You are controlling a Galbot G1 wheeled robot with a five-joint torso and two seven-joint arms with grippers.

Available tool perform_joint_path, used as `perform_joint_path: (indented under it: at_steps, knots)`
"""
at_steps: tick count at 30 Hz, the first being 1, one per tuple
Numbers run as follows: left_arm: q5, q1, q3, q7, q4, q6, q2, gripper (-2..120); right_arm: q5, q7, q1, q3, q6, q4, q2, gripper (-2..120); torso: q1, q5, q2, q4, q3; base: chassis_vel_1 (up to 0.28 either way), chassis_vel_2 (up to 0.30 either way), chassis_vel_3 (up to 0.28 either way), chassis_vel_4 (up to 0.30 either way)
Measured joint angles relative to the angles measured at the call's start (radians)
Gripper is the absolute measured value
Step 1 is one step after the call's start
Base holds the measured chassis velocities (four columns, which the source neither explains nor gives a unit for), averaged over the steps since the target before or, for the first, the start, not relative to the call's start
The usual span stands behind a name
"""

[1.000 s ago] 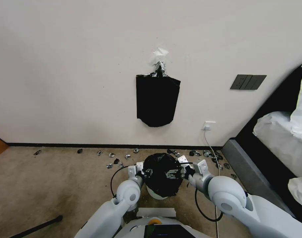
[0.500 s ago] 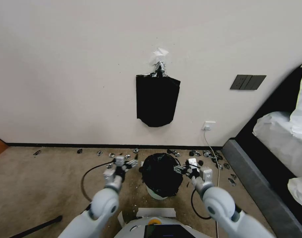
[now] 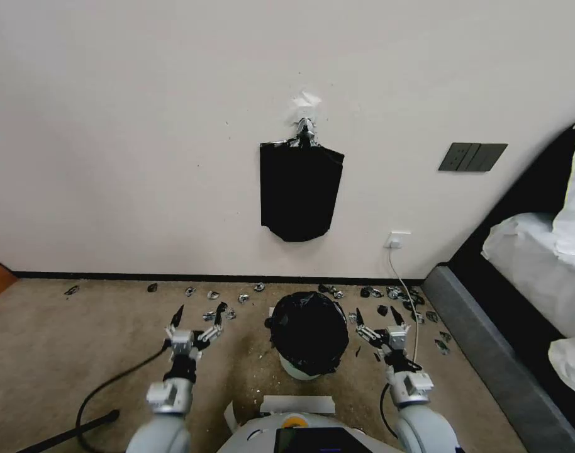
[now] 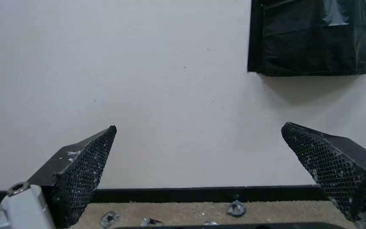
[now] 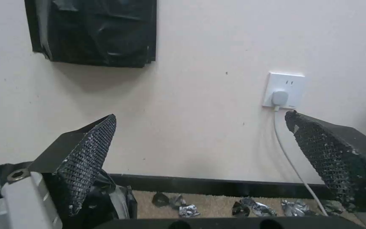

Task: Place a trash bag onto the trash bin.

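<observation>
The trash bag (image 3: 309, 330) is seen draped over the trash bin (image 3: 295, 368), which stands on the carpet (image 3: 61, 352) near the robot, at the middle of the head view. The black plastic covers the bin's top and hangs down most of its side; only a band of cream-white wall is left bare at the bottom.

The left gripper (image 3: 197, 318) is held above the carpet to the left of the bin, well apart from it, with its fingers (image 4: 85, 168) spread wide and nothing between them. The right gripper (image 3: 377, 318) is held to the right of the bin, just beside the bag but not touching it, and its fingers (image 5: 87, 159) are likewise spread apart and empty. A crinkled fold of the bag is seen at the edge of the right wrist view.

On the far wall (image 3: 124, 138) a flat black bag pack (image 3: 300, 195) is hung from a silver clip (image 3: 304, 126). Small scraps (image 3: 388, 292) are scattered along the skirting, and a white cable (image 3: 406, 286) is plugged into a socket (image 3: 397, 239).
</observation>
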Motion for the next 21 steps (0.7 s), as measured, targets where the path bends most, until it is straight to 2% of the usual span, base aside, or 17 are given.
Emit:
perform_joint_path:
  at_steps: [21]
  knots:
    - [-0.01,-0.007,0.008,-0.004,0.003,0.008,0.004,100,0.007,0.007,0.005,-0.004,-0.01,0.003,-0.005,100,0.0,0.0,0.0,0.0002,0.0,0.0,0.0,0.0,0.0]
